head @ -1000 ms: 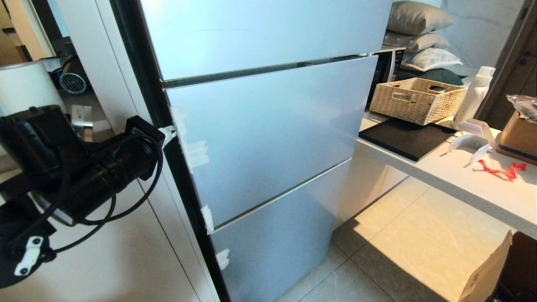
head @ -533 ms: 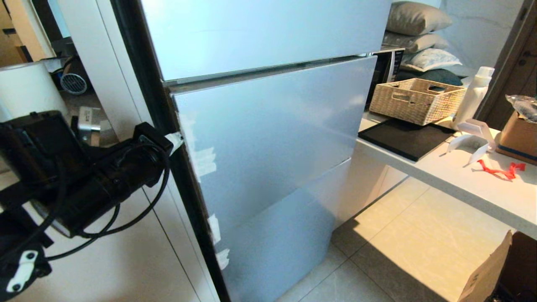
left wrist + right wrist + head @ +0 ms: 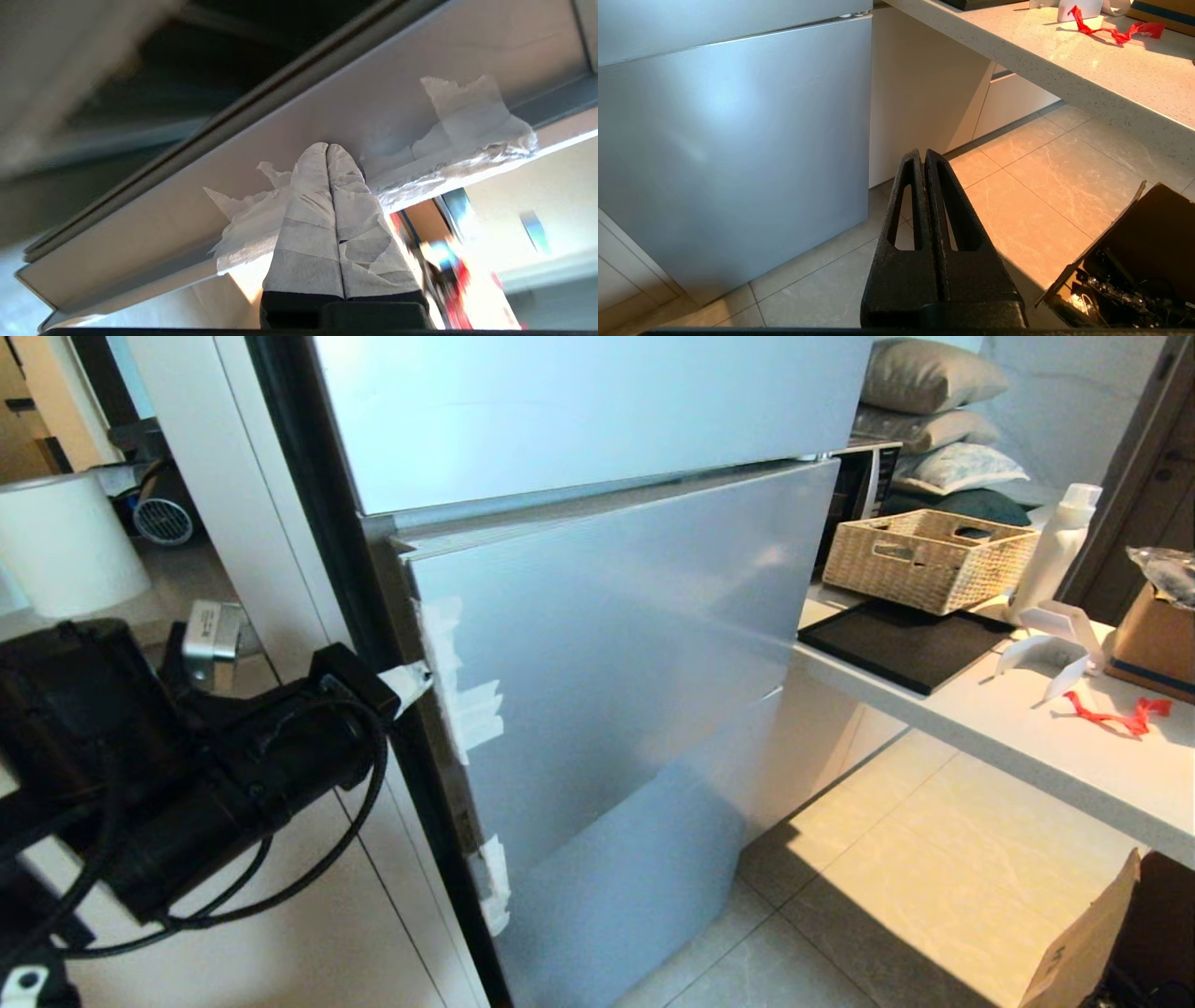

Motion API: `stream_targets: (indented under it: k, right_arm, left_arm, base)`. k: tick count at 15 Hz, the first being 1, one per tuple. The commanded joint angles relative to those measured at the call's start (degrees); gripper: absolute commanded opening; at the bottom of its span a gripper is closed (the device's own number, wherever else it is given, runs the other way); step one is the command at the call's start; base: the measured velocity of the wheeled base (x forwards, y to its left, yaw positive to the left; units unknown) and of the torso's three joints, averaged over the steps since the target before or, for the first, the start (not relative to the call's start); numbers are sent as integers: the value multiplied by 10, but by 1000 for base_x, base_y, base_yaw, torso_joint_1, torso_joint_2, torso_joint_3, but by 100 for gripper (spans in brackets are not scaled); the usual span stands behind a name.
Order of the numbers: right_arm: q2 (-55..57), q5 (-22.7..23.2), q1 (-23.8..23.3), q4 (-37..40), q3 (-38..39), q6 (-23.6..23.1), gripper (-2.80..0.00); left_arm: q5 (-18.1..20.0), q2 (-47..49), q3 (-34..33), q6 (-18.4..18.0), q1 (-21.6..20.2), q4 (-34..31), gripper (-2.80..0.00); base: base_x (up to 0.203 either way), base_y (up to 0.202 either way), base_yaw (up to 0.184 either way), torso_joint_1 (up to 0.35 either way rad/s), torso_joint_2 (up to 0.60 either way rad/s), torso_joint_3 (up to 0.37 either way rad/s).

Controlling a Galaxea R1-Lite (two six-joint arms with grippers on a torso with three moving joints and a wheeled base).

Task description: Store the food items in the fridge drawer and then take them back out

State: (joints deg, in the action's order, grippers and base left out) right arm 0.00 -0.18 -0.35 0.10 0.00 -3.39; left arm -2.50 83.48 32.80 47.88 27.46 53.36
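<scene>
My left gripper [image 3: 415, 681] is shut, and its white-taped fingertips are hooked behind the left edge of the grey-blue middle fridge door panel [image 3: 616, 644]. That edge stands a little way out from the fridge body. In the left wrist view the left gripper [image 3: 327, 147] presses its closed tips against the door's inner edge [image 3: 196, 200], between scraps of white tape [image 3: 467, 126]. The right gripper [image 3: 923, 154] hangs shut and empty above the floor tiles, beside the lower door panel [image 3: 733, 154]. The food items and the fridge drawer are hidden.
On the right, a counter [image 3: 1027, 747] carries a wicker basket [image 3: 924, 555], a black tray [image 3: 896, 644], a white bottle [image 3: 1055, 551] and a red ribbon [image 3: 1116, 714]. An open cardboard box [image 3: 1083, 943] sits on the floor at lower right. White cabinet fronts [image 3: 280, 915] stand left of the fridge.
The left arm has drawn back and down with its tips behind the door edge. The middle door panel's left edge has swung outward, widening the gap along its top and side. The right arm is still.
</scene>
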Motion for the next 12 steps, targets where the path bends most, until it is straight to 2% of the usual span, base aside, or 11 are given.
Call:
stream_targets:
  k: [1,4,9,10,12]
  right_arm:
    - [1,0,0,0,0,0,-280]
    - [1,0,0,0,0,0,-280]
    - [1,0,0,0,0,0,-280]
    - [1,0,0,1,0,0,-280]
    - [1,0,0,0,0,0,-280]
  left_arm:
    - [-1,-38,-26,3,50,2,-280]
    - [-13,-94,-86,3,91,1,-280]
    - [-25,-192,-140,-3,95,-35,-280]
    - [-25,-209,-142,-23,95,-60,-280]
    - [-23,-217,-128,-88,96,-98,-280]
  base:
    - [0,0,0,0,0,0]
    - [0,0,0,0,0,0]
    - [0,0,0,0,0,0]
    - [0,0,0,0,0,0]
    - [0,0,0,0,0,0]
